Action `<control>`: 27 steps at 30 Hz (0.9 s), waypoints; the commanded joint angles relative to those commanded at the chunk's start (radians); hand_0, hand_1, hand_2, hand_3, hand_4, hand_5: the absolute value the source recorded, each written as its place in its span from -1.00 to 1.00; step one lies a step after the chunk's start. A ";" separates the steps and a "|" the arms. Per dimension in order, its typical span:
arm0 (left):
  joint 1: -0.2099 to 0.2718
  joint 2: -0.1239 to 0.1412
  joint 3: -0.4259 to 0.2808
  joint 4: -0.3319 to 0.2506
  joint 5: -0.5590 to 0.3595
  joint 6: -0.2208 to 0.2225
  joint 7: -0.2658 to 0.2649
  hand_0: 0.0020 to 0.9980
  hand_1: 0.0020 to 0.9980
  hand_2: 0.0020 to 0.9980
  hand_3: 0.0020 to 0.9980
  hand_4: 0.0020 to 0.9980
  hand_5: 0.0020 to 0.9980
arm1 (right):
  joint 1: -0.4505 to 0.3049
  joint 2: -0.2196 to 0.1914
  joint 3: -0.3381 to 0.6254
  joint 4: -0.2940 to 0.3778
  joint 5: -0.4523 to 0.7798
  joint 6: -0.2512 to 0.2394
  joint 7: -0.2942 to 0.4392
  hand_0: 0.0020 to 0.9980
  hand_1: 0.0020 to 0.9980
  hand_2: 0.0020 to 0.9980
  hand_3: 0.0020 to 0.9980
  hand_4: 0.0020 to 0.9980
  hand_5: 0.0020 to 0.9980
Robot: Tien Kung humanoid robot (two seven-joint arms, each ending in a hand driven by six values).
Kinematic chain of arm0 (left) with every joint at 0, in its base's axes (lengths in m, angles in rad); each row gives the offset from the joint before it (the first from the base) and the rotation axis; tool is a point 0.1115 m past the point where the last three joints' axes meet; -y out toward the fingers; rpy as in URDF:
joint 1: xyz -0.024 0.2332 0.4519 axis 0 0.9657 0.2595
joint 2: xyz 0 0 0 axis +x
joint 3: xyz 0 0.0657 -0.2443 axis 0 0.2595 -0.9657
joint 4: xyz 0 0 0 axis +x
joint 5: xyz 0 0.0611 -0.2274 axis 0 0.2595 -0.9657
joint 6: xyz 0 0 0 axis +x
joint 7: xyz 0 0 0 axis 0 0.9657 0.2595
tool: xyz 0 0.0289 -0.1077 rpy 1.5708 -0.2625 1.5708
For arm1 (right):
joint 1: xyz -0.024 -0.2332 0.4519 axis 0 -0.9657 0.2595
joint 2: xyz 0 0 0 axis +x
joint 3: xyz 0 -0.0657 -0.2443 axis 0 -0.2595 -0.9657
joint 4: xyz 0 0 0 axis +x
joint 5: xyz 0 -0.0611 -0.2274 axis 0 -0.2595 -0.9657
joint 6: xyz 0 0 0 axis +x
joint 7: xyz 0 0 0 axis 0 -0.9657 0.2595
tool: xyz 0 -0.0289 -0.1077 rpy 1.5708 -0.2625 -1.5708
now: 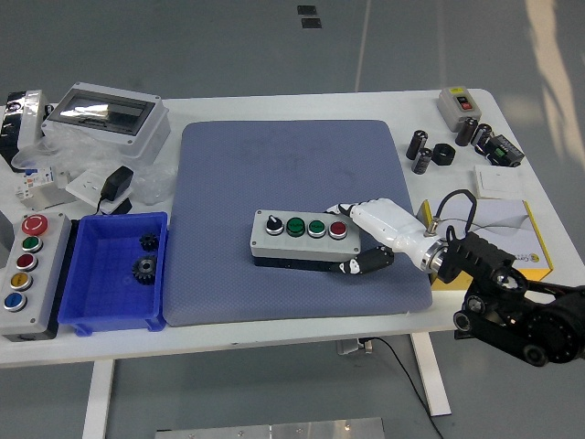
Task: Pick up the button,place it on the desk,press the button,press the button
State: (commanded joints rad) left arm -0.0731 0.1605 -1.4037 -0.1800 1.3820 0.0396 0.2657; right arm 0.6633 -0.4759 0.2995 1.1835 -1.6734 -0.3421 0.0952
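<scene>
Right hand (370, 236): smooth glossy white shell on top, black glossy finger segments below, clasped on the end of the button box (303, 238). Box looks like matt grey plastic with a black base; its four caps are shiny plastic inside bright metallic rings. Under hand and box, the pad (274, 165) is blue-grey cloth, finely textured, matt. Behind the wrist, the arm (516, 306) is matt black with bright metal discs at the joints. Far left of the hand, the bin (117, 315) is glossy blue plastic; the gears (143, 261) inside look like dark dull metal. Table (274, 334) surface is smooth white.
</scene>
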 joint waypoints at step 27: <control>-0.005 0.003 0.000 0.000 0.002 -0.002 0.003 0.25 0.03 0.06 0.18 0.22 -0.54 | 0.002 -0.024 0.019 0.000 0.112 0.057 0.041 0.89 0.73 0.69 0.83 -0.31 -1.00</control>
State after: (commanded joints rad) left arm -0.0783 0.1638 -1.4039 -0.1800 1.3844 0.0380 0.2685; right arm 0.6650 -0.4997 0.3188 1.1836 -1.5618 -0.2853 0.1362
